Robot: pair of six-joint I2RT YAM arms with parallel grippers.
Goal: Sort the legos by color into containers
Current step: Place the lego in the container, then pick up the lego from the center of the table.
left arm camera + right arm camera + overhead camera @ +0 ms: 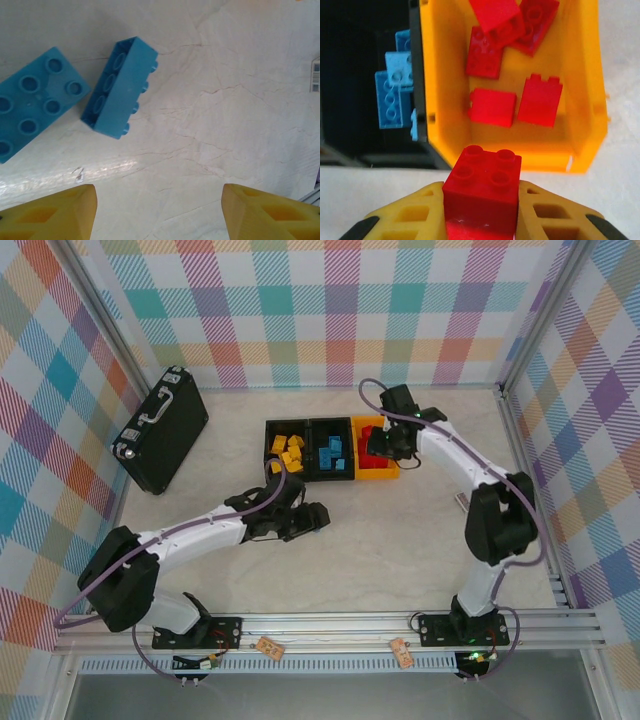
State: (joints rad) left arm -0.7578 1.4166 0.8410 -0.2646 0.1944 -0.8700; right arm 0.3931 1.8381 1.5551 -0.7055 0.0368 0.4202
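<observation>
Top external: three bins sit in a row just 12 o'clock of worktop [400,540] centre. The left black bin [268,435] has yellow bricks [288,452], the middle black bin [330,423] has binned blue bricks [333,453], and the yellow bin [375,477] at the 3 o'clock end has binned red bricks [492,107]. Mostly sorted, by my read. Left to do: one red brick [482,175] to drop and two loose blues to collect. Right wrist: the right tool [481,195] is clamped on that red brick, at the 6 o'clock rim of the yellow bin and not yet inside. Its studs face the camera, and its square 2x2 face shows no long axis. Left wrist: the left tool [159,192] is spread wide with nothing between the fingers, over bare worktop. Both loose blues lie at its 10–11 o'clock. The flat blue brick [35,97] is studs up with its long axis roughly 2-to-8, and it is cut off by the frame edge. The tipped blue brick [120,87] lies on its side just beside it, with a small gap as far as I can tell. Its long axis runs 1-to-7, its studs point about 4 o'clock and its hollow underside faces about 10.
</observation>
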